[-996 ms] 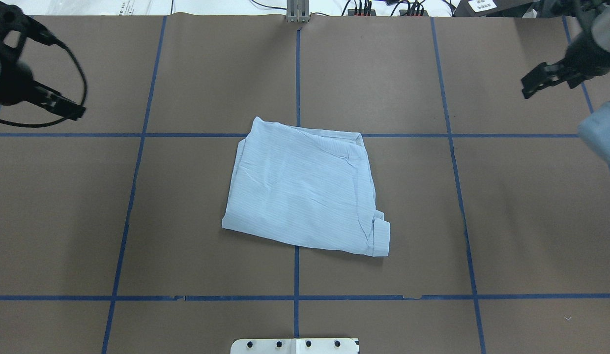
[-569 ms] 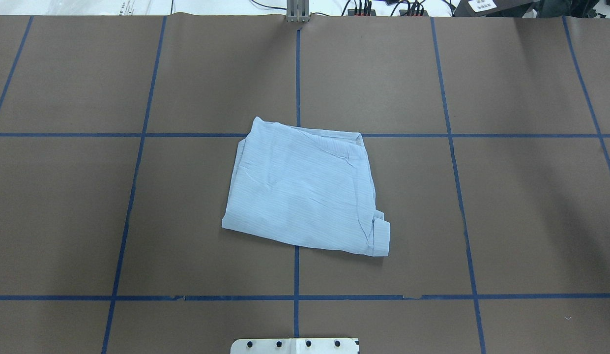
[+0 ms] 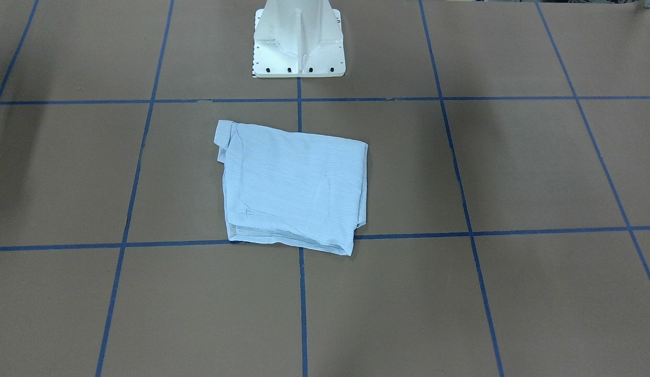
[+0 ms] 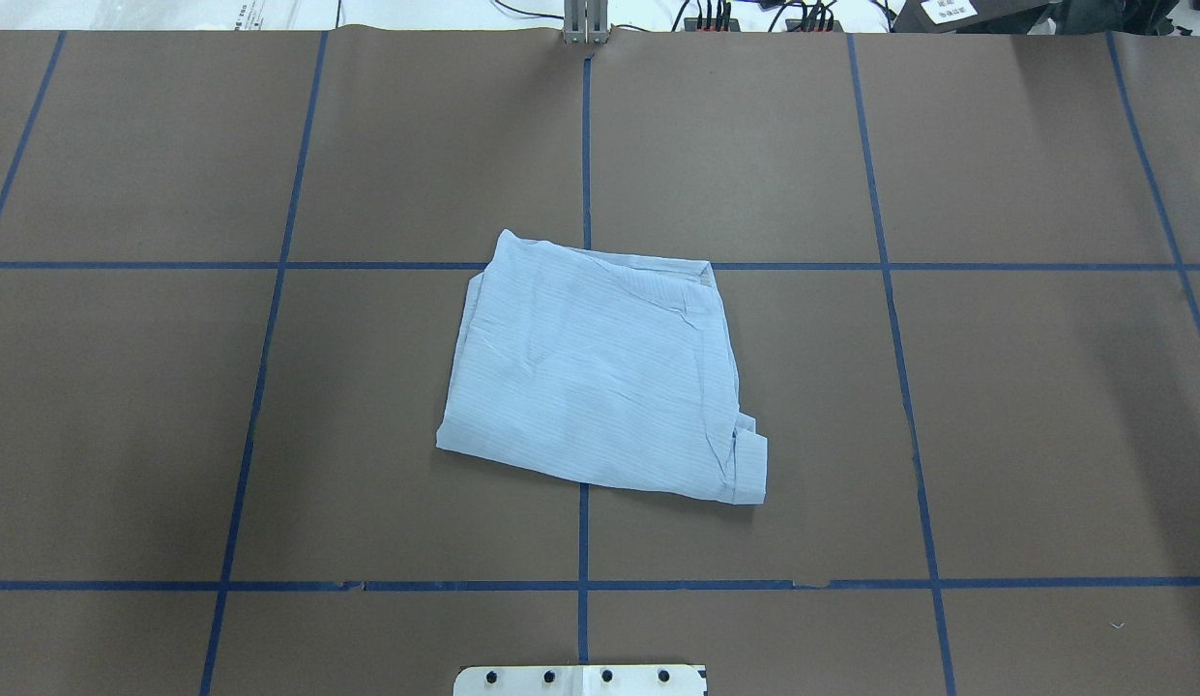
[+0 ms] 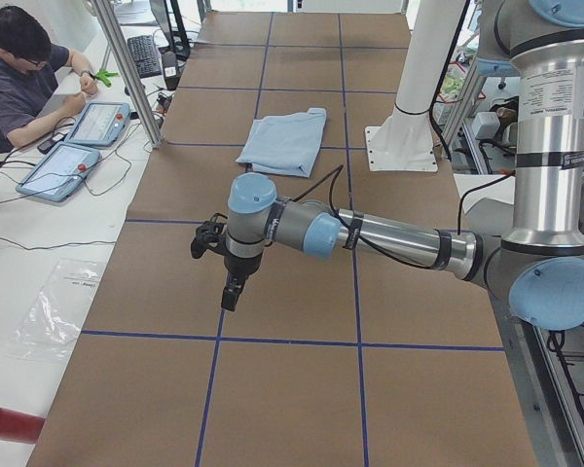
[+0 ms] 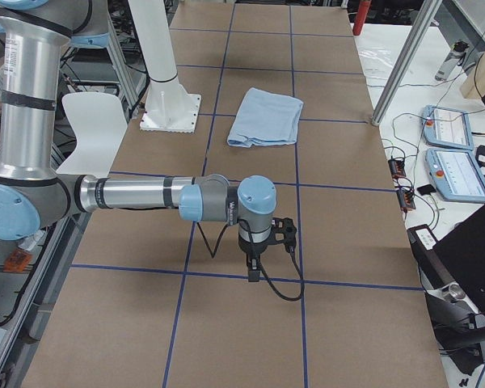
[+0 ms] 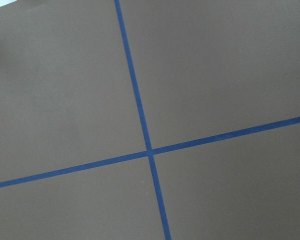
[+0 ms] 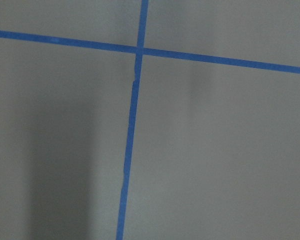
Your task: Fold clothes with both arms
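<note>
While folded flat, shirt [image 4: 600,372] looked thin, limp; seemed best pinched at corners; left gripper [image 5: 231,295], right gripper [image 6: 253,271]: finger spread could not be told.

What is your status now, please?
Both far from shirt: left gripper, right gripper; jaws unreadable. Shirt folded, lying flat. Nothing on it.

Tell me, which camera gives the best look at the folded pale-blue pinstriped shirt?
The overhead exterior view: the folded pale-blue pinstriped cloth shirt lies whole, large and central, creases and layered edges clear. The front-facing view shows it whole too. Both side views show it small and far. The wrist views miss it.
</note>
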Available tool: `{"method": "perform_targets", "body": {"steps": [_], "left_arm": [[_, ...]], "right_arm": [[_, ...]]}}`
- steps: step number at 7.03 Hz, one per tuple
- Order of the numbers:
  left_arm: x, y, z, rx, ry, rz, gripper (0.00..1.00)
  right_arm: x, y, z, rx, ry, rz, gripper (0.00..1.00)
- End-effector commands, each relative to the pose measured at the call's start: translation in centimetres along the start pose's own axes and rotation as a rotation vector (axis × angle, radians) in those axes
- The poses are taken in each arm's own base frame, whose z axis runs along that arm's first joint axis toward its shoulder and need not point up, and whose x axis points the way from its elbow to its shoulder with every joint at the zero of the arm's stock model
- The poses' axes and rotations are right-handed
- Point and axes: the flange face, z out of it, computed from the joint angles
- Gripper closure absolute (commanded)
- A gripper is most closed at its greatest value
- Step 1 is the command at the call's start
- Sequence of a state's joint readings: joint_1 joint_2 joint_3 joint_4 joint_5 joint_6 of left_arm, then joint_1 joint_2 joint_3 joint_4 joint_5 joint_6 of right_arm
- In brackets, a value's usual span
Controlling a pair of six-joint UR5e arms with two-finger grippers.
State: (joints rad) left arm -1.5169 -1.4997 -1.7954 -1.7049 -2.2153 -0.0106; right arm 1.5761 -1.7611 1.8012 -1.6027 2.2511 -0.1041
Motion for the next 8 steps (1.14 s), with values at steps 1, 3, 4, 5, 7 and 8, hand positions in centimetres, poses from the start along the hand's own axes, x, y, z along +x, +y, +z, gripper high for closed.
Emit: {"method": "perform_targets", "body": {"steps": [1, 3, 4, 5, 7, 8], "left_arm": [[-2.9, 2.7, 1.4, -0.042, 0.149, -0.066, 0.0], [-4.3, 3.7, 2.6, -0.075, 0.1, -0.09, 0.0], [-4.7, 3.9, 3.0, -0.082, 0.097, -0.098, 0.0], [-4.7, 4.1, 3.1, -0.084, 0.1, -0.101, 0.0], [-5.0, 4.7, 3.3, -0.089, 0.075, -0.095, 0.0], [-5.1, 4.9, 3.4, -0.092, 0.075, -0.098, 0.0]], "right_arm": [[1.4, 1.3, -0.3, 0.019, 0.006, -0.015, 0.0], [1.5, 1.1, -0.3, 0.02, 0.003, -0.01, 0.0], [1.6, 1.1, -0.1, 0.017, 0.0, -0.009, 0.0], [1.7, 1.2, 0.1, 0.012, -0.002, -0.007, 0.0], [1.9, 1.1, 0.4, 0.008, 0.003, -0.008, 0.0], [1.9, 1.1, 0.4, 0.008, 0.002, -0.009, 0.0]]}}
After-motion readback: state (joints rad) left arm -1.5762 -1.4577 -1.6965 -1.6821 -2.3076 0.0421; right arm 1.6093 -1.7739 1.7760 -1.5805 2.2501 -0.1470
